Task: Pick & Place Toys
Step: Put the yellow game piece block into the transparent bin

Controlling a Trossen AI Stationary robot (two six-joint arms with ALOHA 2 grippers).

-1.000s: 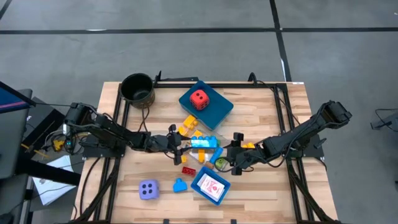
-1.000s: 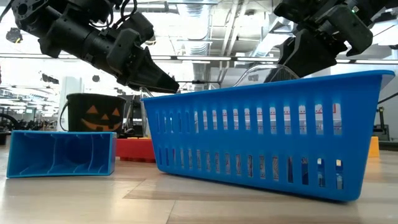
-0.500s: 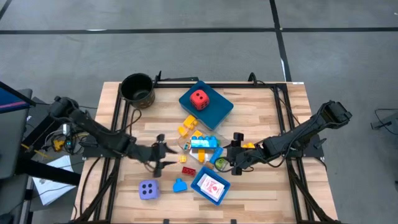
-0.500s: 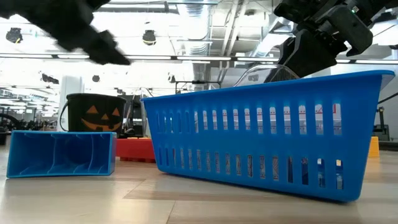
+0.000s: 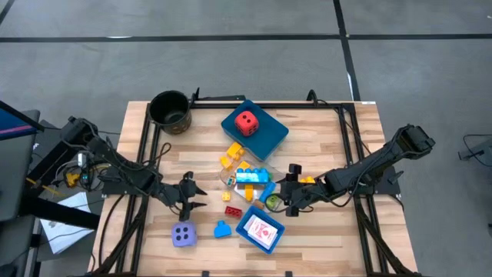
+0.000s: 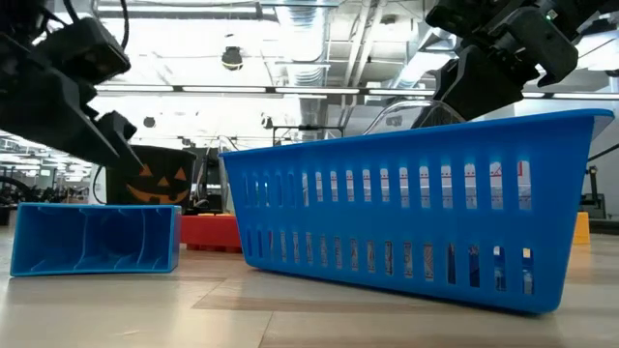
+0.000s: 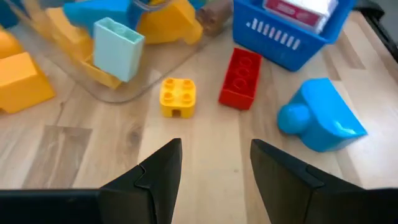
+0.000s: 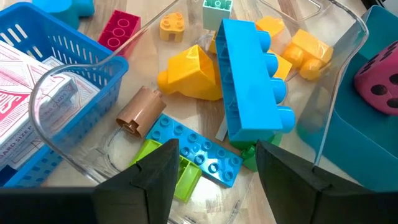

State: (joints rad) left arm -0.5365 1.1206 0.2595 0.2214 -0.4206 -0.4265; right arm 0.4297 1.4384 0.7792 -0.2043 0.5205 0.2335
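On the wooden table (image 5: 323, 238), the left claw (image 7: 214, 165) stands apart before a studded yellow brick (image 7: 178, 96)

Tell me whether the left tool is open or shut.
Open and empty: the left tool shows a clear gap between its fingers, bare wood in between, short of the small yellow brick.

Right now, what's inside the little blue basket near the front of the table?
The blue basket holds white cards with red print, also seen in the right wrist view. Not only the top card shows; more beneath it is partly in view.
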